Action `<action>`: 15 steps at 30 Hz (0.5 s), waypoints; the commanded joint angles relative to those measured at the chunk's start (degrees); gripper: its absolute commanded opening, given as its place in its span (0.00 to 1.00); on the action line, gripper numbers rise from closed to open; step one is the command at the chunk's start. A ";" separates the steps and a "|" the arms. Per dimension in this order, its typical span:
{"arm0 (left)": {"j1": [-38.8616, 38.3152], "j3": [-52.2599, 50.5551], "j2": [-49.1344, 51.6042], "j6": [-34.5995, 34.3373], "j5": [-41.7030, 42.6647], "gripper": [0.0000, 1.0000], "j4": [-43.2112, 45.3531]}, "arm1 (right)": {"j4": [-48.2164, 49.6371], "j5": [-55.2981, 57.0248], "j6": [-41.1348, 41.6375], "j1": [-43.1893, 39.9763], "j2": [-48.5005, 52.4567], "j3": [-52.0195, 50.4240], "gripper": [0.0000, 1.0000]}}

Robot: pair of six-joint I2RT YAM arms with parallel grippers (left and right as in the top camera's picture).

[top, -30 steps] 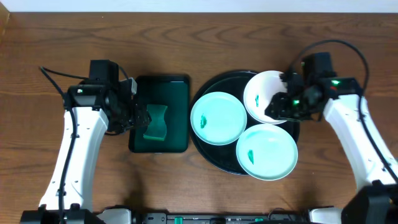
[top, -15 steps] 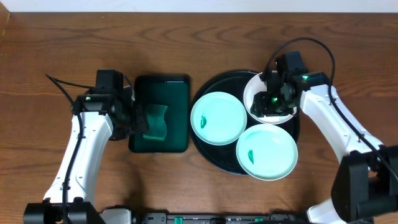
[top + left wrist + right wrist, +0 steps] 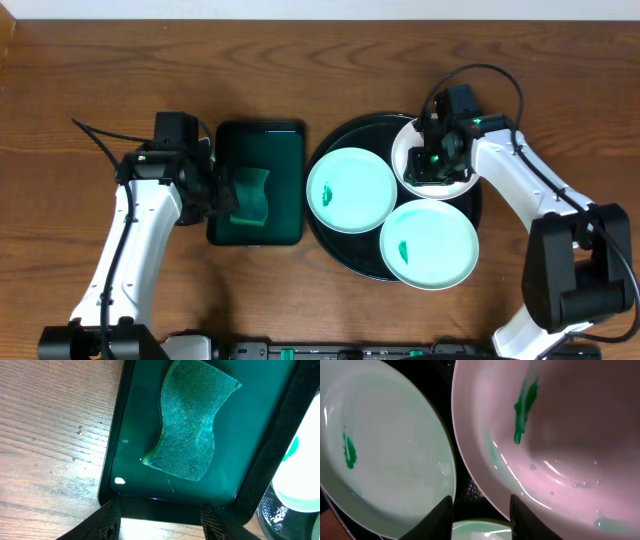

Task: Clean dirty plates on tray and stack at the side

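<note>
Three dirty plates with green smears lie on the round black tray (image 3: 330, 245): a mint one at left (image 3: 350, 190), a mint one at front (image 3: 430, 243) and a white one at back right (image 3: 415, 140). My right gripper (image 3: 432, 165) hangs low over the white plate (image 3: 560, 435). Its jaws (image 3: 481, 520) are open: one fingertip is at that plate's rim, the other over the left mint plate (image 3: 385, 445), and nothing is pinched. My left gripper (image 3: 222, 190) is open (image 3: 161, 525) over the near edge of the green tray, short of the sponge (image 3: 192, 425).
The rectangular dark green tray (image 3: 285, 150) holding the green sponge (image 3: 250, 196) stands just left of the black tray. Wood table lies all round, with bare wood to the right of the black tray and in front of both trays.
My right gripper shifted slightly left over the white plate, and its jaws have narrowed. The left arm shifted slightly at first, then stayed still.
</note>
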 commanded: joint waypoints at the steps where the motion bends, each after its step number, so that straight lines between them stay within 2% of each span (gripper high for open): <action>1: -0.09 -0.35 0.26 -0.13 -0.79 0.53 -0.07 | 0.39 0.13 1.33 1.55 0.98 0.70 0.32; 6: -0.07 -0.35 0.26 -0.13 -0.79 0.53 0.17 | 0.96 0.20 1.81 3.61 1.03 0.66 0.30; 12: -0.09 -0.35 0.26 -0.13 -0.79 0.53 0.28 | 1.29 8.33 9.25 6.14 1.03 -0.22 0.29; 15: -0.07 -0.35 0.26 -0.13 -0.79 0.53 0.28 | 2.64 8.61 10.56 7.23 1.03 -1.18 0.29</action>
